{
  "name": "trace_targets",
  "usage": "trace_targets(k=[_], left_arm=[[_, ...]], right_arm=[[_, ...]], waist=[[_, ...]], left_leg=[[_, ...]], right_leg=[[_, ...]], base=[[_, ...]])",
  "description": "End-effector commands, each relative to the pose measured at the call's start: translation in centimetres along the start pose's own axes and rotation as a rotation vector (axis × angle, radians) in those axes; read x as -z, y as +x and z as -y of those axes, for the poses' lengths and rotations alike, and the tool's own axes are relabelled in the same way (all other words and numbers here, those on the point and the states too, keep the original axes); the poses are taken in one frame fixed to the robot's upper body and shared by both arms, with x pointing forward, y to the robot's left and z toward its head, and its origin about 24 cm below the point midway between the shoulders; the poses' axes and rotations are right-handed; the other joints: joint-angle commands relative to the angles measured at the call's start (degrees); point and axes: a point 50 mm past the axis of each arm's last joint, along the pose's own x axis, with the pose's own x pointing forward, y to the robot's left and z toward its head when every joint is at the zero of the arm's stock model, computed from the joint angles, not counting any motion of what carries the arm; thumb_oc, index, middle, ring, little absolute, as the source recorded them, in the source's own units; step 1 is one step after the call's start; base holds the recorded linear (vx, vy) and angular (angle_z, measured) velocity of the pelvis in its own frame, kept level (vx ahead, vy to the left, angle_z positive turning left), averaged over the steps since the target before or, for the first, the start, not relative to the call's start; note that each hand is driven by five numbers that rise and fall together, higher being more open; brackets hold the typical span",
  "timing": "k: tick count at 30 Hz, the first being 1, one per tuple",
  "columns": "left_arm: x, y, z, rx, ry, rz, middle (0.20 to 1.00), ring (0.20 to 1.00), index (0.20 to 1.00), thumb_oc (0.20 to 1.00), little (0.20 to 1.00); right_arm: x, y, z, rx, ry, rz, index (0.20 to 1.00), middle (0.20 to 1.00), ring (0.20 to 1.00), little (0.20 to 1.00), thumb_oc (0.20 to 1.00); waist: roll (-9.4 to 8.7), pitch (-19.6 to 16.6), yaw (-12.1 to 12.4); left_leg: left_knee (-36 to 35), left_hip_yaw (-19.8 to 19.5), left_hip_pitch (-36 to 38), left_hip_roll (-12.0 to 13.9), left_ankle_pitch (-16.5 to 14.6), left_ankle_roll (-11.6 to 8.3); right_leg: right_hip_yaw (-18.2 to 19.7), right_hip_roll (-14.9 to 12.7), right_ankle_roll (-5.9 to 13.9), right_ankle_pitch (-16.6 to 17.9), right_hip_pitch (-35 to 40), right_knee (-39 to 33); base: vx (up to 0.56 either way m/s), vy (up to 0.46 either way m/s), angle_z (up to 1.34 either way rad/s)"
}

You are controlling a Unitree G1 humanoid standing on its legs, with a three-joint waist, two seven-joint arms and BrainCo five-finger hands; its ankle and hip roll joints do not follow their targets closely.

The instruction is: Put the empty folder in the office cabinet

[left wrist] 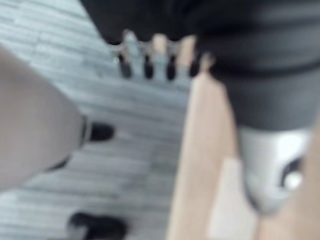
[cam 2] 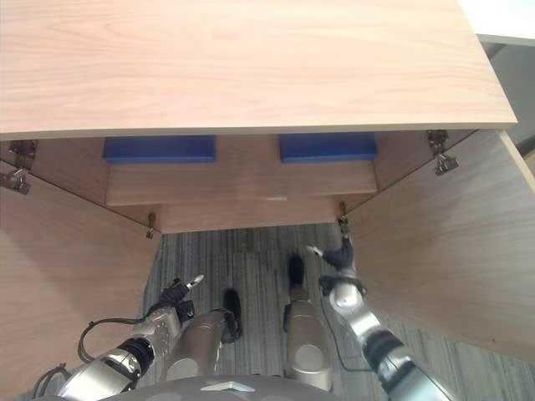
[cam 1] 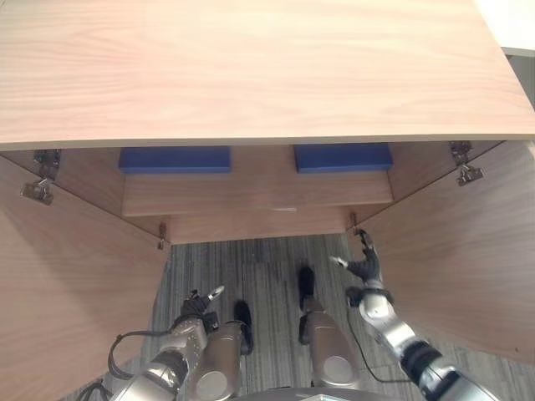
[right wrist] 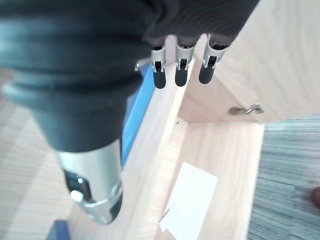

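Nearest item, right hand (right wrist: 187,65): hanging before the open cabinet (cam 1: 251,67), fingers (right wrist: 159,75) straight and apart, holding nothing; in the head views it is showing low by the edge of the right-hand door (cam 1: 451,251). Left hand (cam 1: 201,302): hanging low beside the left-hand door (cam 1: 75,284), fingers (left wrist: 150,62) extended and empty. Cabinet: light wood, both doors standing open, its top panel spreading across the upper part of the head views. Shelf (cam 1: 255,190): running across the interior. Two blue folders (cam 1: 174,159) and (cam 1: 343,156): lying on the upper level behind the shelf edge, well apart, one toward each side. White sheet (right wrist: 190,200): lying on the cabinet floor. Grey striped carpet (cam 1: 259,276): lying between the doors.
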Motion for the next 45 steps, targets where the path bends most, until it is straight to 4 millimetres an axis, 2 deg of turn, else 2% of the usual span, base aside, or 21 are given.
trace_targets(k=[1,3,7,8,14,16,17,19,20,22,25,26,27,29,30,33,37,39,45], left_arm=[[-1.0,-0.3,0.8,0.081,0.072,0.12,1.0,1.0,1.0,1.0,1.0],[-0.9,-0.5,0.4,0.075,0.089,0.132,1.0,1.0,1.0,1.0,1.0],[-0.5,-0.6,-0.2,0.061,0.108,0.105,1.0,1.0,1.0,1.0,1.0],[-0.1,-0.7,-0.6,0.068,0.129,0.084,1.0,1.0,1.0,1.0,1.0],[1.7,-1.1,-1.3,0.082,0.174,0.036,1.0,1.0,1.0,1.0,1.0],[3.0,-1.5,-1.8,0.085,0.189,0.005,1.0,1.0,1.0,1.0,1.0],[3.5,-1.7,-2.0,0.085,0.191,-0.005,1.0,1.0,1.0,1.0,1.0],[4.4,-2.1,-2.5,0.073,0.189,-0.018,1.0,1.0,1.0,1.0,1.0],[4.6,-2.2,-2.7,0.066,0.184,-0.023,1.0,1.0,1.0,1.0,1.0],[5.0,-2.4,-3.1,0.048,0.177,-0.033,1.0,1.0,1.0,1.0,1.0],[5.9,-3.0,-4.0,0.057,0.217,-0.027,1.0,1.0,1.0,1.0,1.0],[6.2,-3.4,-4.6,0.069,0.224,-0.015,1.0,1.0,1.0,1.0,1.0],[6.2,-3.4,-4.6,0.069,0.224,-0.015,1.0,1.0,1.0,1.0,1.0],[6.2,-3.8,-5.3,0.081,0.197,0.012,1.0,1.0,1.0,1.0,1.0],[6.2,-3.8,-5.3,0.081,0.197,0.012,1.0,1.0,1.0,1.0,1.0],[6.4,-4.1,-5.6,0.09,0.166,0.018,1.0,1.0,1.0,1.0,1.0],[7.3,-4.5,-5.7,0.1,0.179,-0.011,1.0,1.0,1.0,1.0,1.0],[7.7,-4.7,-5.7,0.1,0.197,-0.025,1.0,1.0,1.0,1.0,1.0],[8.5,-5.3,-6.5,0.085,0.218,-0.064,1.0,1.0,1.0,1.0,1.0]], right_arm=[[-4.5,2.8,4.3,-0.011,-0.078,0.216,1.0,1.0,1.0,1.0,1.0],[-2.9,1.9,4.6,-0.056,-0.085,0.166,1.0,1.0,1.0,1.0,1.0],[-0.8,0.8,5.0,-0.086,-0.029,0.077,1.0,1.0,1.0,1.0,1.0],[0.8,0.2,5.3,-0.08,0.01,-0.01,1.0,1.0,1.0,1.0,1.0],[2.2,-1.0,6.0,0.064,0.083,-0.018,1.0,1.0,1.0,1.0,1.0],[3.2,-1.6,6.2,0.134,0.12,-0.061,1.0,1.0,1.0,1.0,1.0],[3.6,-1.9,6.2,0.158,0.122,-0.076,1.0,1.0,1.0,1.0,1.0],[4.5,-2.7,6.5,0.206,0.085,-0.104,1.0,1.0,1.0,1.0,1.0],[4.8,-2.9,6.5,0.225,0.068,-0.112,1.0,1.0,1.0,1.0,1.0],[5.2,-3.3,6.7,0.277,0.047,-0.123,1.0,1.0,1.0,1.0,1.0],[5.7,-3.7,7.8,0.408,0.084,-0.135,1.0,1.0,1.0,1.0,1.0],[6.0,-4.0,8.6,0.49,0.116,-0.141,1.0,1.0,1.0,1.0,1.0],[6.0,-4.0,8.6,0.49,0.116,-0.141,1.0,1.0,1.0,1.0,1.0],[6.5,-4.9,9.8,0.713,0.199,-0.171,1.0,1.0,1.0,1.0,1.0],[6.5,-4.9,9.8,0.713,0.199,-0.171,1.0,1.0,1.0,1.0,1.0],[6.6,-5.5,10.7,0.916,0.284,-0.195,1.0,1.0,1.0,1.0,1.0],[6.6,-5.8,11.3,1.077,0.349,-0.216,1.0,1.0,1.0,1.0,1.0],[6.8,-6.0,11.5,1.137,0.399,-0.235,1.0,1.0,1.0,1.0,1.0],[7.4,-7.1,12.4,1.287,0.473,-0.24,1.0,1.0,1.0,1.0,1.0]], waist=[[3.53,2.4,0.6],[3.09,1.5,0.1],[2.59,0.8,-0.4],[2.24,0.3,-0.6],[2.27,-0.2,-1.0],[2.65,-0.5,-1.6],[2.8,-0.6,-1.8],[3.46,-0.8,-1.8],[4.62,-0.7,-1.3],[4.98,-0.8,-1.2],[5.42,-1.4,-1.2],[6.06,-1.4,-1.1],[6.06,-1.4,-1.1],[8.16,-1.1,-1.1],[8.16,-1.1,-1.1],[9.78,-1.6,-0.2],[10.61,-2.8,1.1],[10.83,-3.8,1.4],[10.54,-6.1,2.8]], left_leg=[[-3.9,-1.8,9.7,0.2,-7.3,-1.51],[-4.0,-1.4,11.2,-0.1,-8.1,-1.18],[-3.1,-0.6,12.4,-0.4,-9.1,-0.85],[-2.5,0.0,13.0,-0.5,-9.8,-0.63],[-3.3,0.9,14.8,-0.7,-9.7,-0.07],[-5.5,1.3,16.4,-1.1,-8.7,-0.02],[-6.5,1.7,17.2,-1.1,-8.1,-0.07],[-10.4,4.0,19.9,-0.8,-6.1,-0.49],[-11.3,4.4,21.3,0.2,-6.7,-0.93],[-14.0,5.8,23.2,0.4,-5.9,-0.7],[-15.7,5.0,22.3,0.3,-5.1,0.14],[-16.6,5.3,21.6,0.8,-4.4,0.35],[-16.6,5.3,21.6,0.8,-4.4,0.35],[-19.5,6.9,21.0,2.2,-1.9,0.33],[-19.5,6.9,21.0,2.2,-1.9,0.33],[-21.5,8.8,20.0,3.9,0.3,0.16],[-23.5,9.3,20.3,4.6,1.7,-0.06],[-24.7,9.2,20.9,4.9,2.5,-0.43],[-26.1,8.7,22.8,5.6,3.5,-2.06]], right_leg=[[-0.3,2.7,1.24,-2.1,3.4,1.1],[-0.1,2.7,1.75,-1.5,4.8,-0.1],[-0.8,2.6,2.4,-0.8,6.1,-2.5],[-1.3,2.2,3.09,-0.3,6.2,-3.8],[-2.0,2.6,4.28,-0.2,5.5,-5.0],[-2.6,3.3,4.74,0.0,4.7,-5.0],[-3.4,3.5,4.93,0.1,4.4,-5.0],[-8.1,3.6,5.39,0.4,3.4,-5.0],[-10.2,4.1,5.92,0.3,3.9,-5.0],[-12.1,3.1,6.07,1.6,4.7,-3.5],[-9.4,2.0,5.59,0.7,4.3,3.7],[-8.3,1.2,5.13,-0.3,4.6,7.0],[-8.3,1.2,5.13,-0.3,4.6,7.0],[-7.2,-0.4,4.35,-3.7,7.4,9.4],[-7.2,-0.4,4.35,-3.7,7.4,9.4],[-8.2,-3.0,3.84,-6.2,12.0,9.7],[-9.0,-4.8,4.26,-7.3,15.1,10.4],[-9.1,-4.1,4.41,-8.7,16.6,9.3],[-11.3,-1.7,5.18,-8.9,19.5,3.7]], base=[[-0.14,0.071,-0.04],[-0.18,0.093,-0.17],[-0.17,0.061,-0.17],[-0.23,0.064,-0.08],[-0.16,0.07,-0.12],[-0.11,0.158,-0.43],[-0.12,0.21,-0.55],[-0.09,0.186,-0.85],[-0.03,0.132,-0.87],[-0.07,0.086,-0.89],[-0.21,0.026,-0.51],[-0.17,0.023,-0.07],[-0.23,0.03,0.12],[-0.22,0.026,0.22],[-0.18,0.005,0.13],[-0.12,-0.026,-0.26],[-0.05,-0.076,-0.86],[0.01,-0.19,-0.14],[0.06,-0.216,-0.18]])
